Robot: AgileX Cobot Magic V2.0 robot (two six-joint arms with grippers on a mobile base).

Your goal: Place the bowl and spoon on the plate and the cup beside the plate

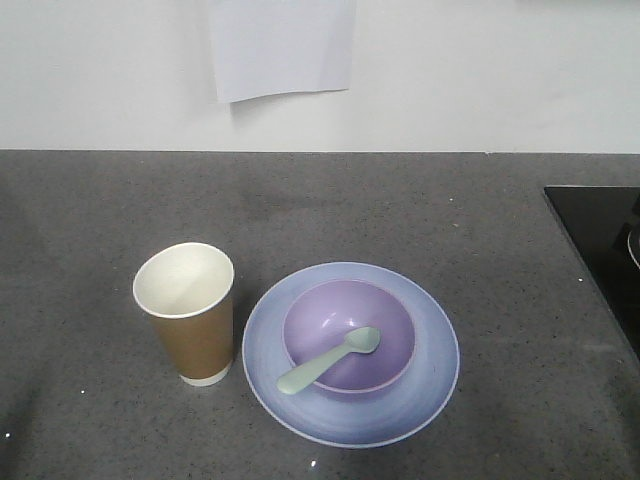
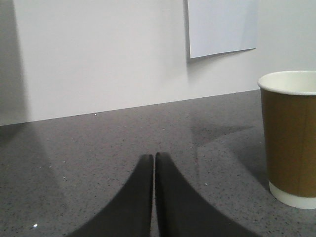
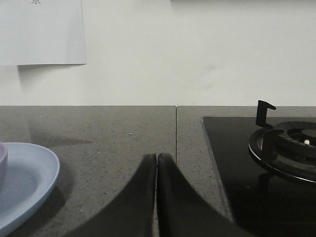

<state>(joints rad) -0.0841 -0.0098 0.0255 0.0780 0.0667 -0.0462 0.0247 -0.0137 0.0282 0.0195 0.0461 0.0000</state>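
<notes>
While both grippers sit empty with jaws pressed together, left gripper [image 2: 154,157] and right gripper [image 3: 156,157] low over the counter [image 1: 480,230], the bowl [image 1: 348,336] rests centred on the plate [image 1: 351,354] near the front edge; the spoon [image 1: 328,361] lies in the bowl, handle over its rim. The cup [image 1: 187,313] stands upright just beside the plate's left rim.

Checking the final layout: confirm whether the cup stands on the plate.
No, the cup stands upright on the counter beside the plate.

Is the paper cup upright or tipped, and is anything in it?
Upright and empty: the paper cup stands on its white base band beside the plate, mouth up, and only bare white inside shows.
</notes>
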